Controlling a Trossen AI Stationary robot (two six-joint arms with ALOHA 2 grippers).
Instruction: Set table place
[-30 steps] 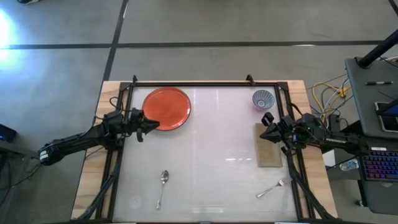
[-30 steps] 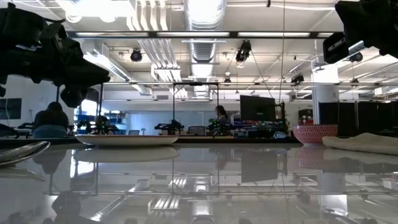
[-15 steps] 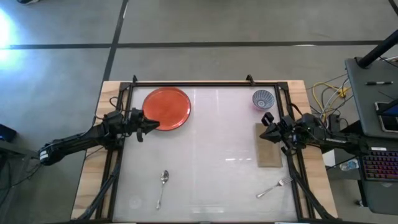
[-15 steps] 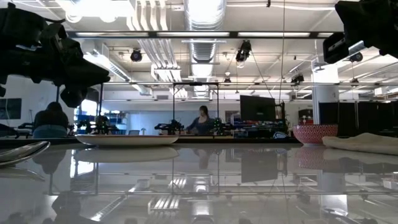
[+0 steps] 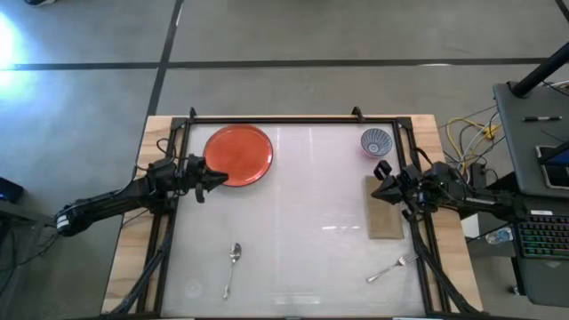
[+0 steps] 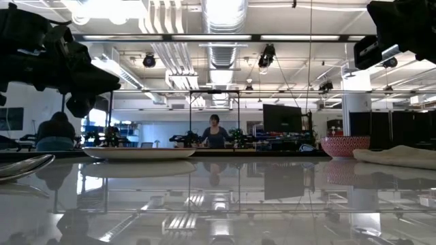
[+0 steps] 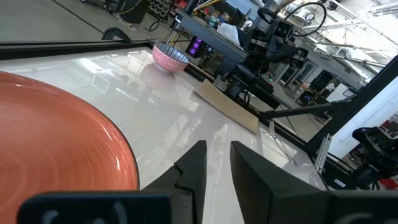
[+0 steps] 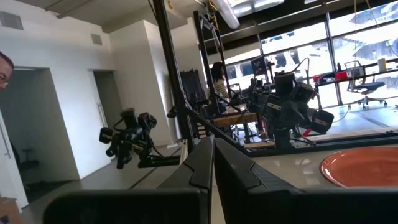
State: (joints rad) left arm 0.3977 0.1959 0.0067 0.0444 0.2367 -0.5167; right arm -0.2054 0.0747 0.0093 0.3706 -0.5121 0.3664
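A red plate (image 5: 238,156) lies at the far left of the white table (image 5: 302,240). A patterned bowl (image 5: 375,140) stands at the far right, with a tan napkin (image 5: 384,206) lying flat just nearer. A spoon (image 5: 233,265) and a fork (image 5: 392,268) lie near the front edge. My left gripper (image 7: 217,165) hovers above the plate's near-left rim (image 5: 216,178), open by a narrow gap with nothing between its fingers. My right gripper (image 8: 213,158) is shut and raised over the napkin's far end (image 5: 380,180).
A black frame (image 5: 293,118) runs round the table top. Bare white surface lies in the middle, between the plate and the napkin. A grey desk with keyboards (image 5: 542,231) stands off the right edge. A person (image 6: 213,133) is in the room far behind the table.
Neither arm and nothing on the table has moved. The person far behind the table has walked toward the left of the low view.
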